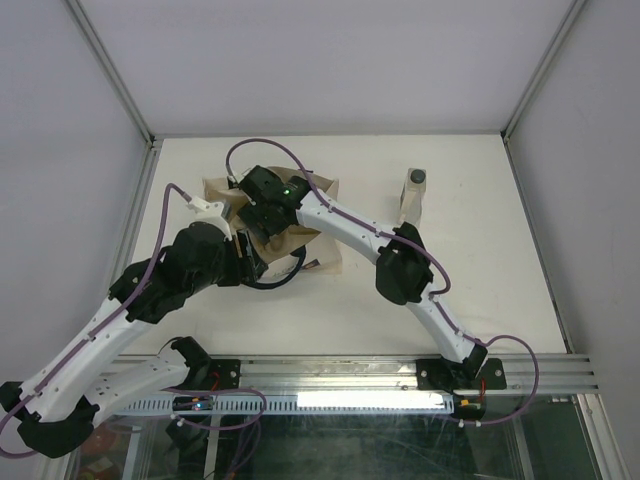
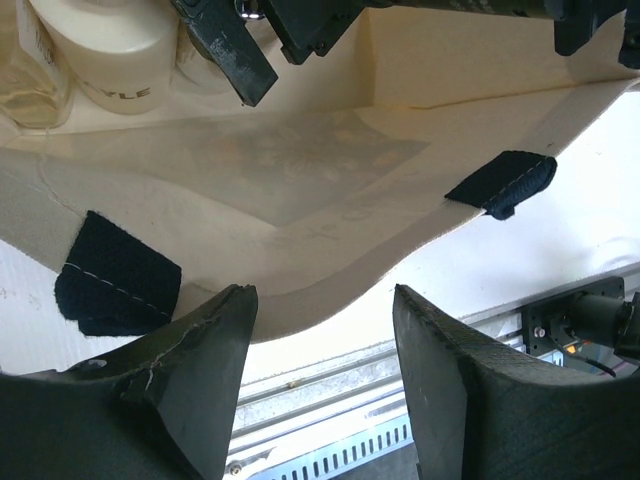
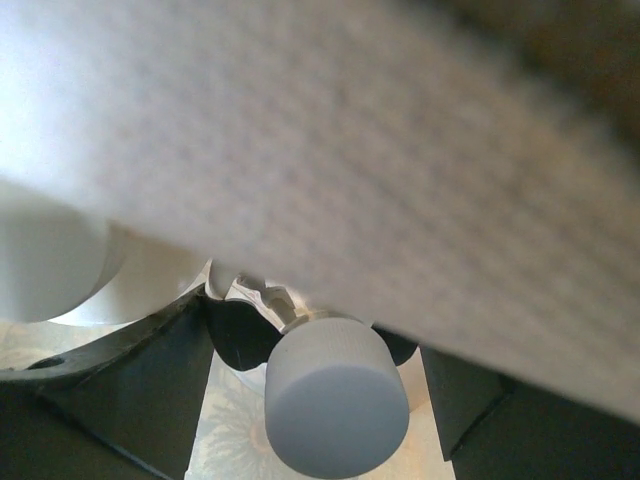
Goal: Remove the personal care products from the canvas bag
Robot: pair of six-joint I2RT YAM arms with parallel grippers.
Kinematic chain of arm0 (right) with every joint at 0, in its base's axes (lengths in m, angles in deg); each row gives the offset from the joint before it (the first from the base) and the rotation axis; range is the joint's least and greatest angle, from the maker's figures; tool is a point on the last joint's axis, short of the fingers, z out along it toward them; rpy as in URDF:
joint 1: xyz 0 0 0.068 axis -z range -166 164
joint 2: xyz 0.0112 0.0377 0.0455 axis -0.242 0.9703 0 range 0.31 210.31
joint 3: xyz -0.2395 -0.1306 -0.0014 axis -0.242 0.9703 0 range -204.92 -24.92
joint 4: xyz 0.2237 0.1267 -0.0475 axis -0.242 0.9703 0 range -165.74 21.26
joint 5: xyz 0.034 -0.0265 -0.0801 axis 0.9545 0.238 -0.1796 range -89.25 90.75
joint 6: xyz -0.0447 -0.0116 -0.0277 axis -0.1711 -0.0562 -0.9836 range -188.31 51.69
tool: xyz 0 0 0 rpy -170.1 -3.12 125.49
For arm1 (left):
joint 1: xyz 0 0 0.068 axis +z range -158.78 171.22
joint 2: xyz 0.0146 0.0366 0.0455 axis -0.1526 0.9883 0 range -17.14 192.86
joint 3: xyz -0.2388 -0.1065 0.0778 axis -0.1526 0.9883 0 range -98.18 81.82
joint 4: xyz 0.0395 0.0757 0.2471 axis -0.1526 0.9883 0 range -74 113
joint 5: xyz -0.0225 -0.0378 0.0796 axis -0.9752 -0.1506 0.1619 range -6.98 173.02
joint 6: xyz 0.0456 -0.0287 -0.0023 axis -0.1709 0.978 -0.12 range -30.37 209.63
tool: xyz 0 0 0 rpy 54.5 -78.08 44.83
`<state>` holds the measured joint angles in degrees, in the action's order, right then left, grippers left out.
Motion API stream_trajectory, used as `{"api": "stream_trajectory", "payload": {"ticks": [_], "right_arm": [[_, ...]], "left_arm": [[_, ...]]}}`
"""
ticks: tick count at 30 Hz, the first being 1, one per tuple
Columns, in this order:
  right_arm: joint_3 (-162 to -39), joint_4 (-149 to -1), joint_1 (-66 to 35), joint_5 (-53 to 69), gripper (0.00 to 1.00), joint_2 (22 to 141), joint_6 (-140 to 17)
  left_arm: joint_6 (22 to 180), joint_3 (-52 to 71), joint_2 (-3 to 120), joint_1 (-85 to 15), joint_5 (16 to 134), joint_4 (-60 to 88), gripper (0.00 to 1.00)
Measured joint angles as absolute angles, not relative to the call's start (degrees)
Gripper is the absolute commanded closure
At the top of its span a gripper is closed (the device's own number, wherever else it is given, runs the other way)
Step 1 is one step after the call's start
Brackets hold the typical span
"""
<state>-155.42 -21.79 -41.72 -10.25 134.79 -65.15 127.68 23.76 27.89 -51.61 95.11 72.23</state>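
The beige canvas bag (image 1: pixel 322 238) lies mid-table with its mouth held open; its inside shows in the left wrist view (image 2: pixel 330 170). My left gripper (image 1: pixel 245 262) is open at the bag's near rim (image 2: pixel 320 295), holding nothing. My right gripper (image 1: pixel 256 214) reaches inside the bag and is open around the silver-topped bottle (image 3: pixel 335 395), with its fingers (image 3: pixel 130 390) on either side of the cap and not touching it. The cream cylindrical bottle (image 2: pixel 110 50) and a clear bottle (image 2: pixel 30 85) stand at the back of the bag. The clear rectangular bottle with a dark cap (image 1: pixel 413 195) stands on the table right of the bag.
Navy handle tabs (image 2: pixel 115 285) sit on the bag's rim, and a handle loop (image 1: pixel 285 275) lies in front of it. Blurred canvas (image 3: pixel 380 150) hangs over the right wrist camera. A metal rail (image 1: pixel 400 372) runs along the near table edge. White walls enclose the table.
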Motion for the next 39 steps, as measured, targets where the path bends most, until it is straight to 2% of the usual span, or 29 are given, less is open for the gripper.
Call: {"api": "stream_trajectory", "payload": {"ticks": [3,11,17,33,39], "right_arm": [[-155.48,-21.7,-41.72,-10.25,0.35,134.81,-65.15],[-155.83,-21.46,-41.72,-10.25,0.82,134.81,-65.15],[-156.08,-21.09,-41.66,-10.25,1.0,134.74,-64.47],[-153.04,-20.47,-38.36,-7.13,1.0,122.31,-57.06],[-146.24,-23.16,-34.95,-0.03,1.0,113.59,-51.16]], "left_arm": [[127.57,23.45,28.51,-51.61,95.14,72.23,0.4],[127.54,23.43,28.7,-51.61,95.14,72.25,0.4],[127.57,23.34,28.7,-51.61,95.18,72.25,0.39],[127.61,23.06,29.27,-51.61,95.16,72.19,0.39],[127.61,23.06,29.49,-51.61,95.16,72.08,0.39]]}}
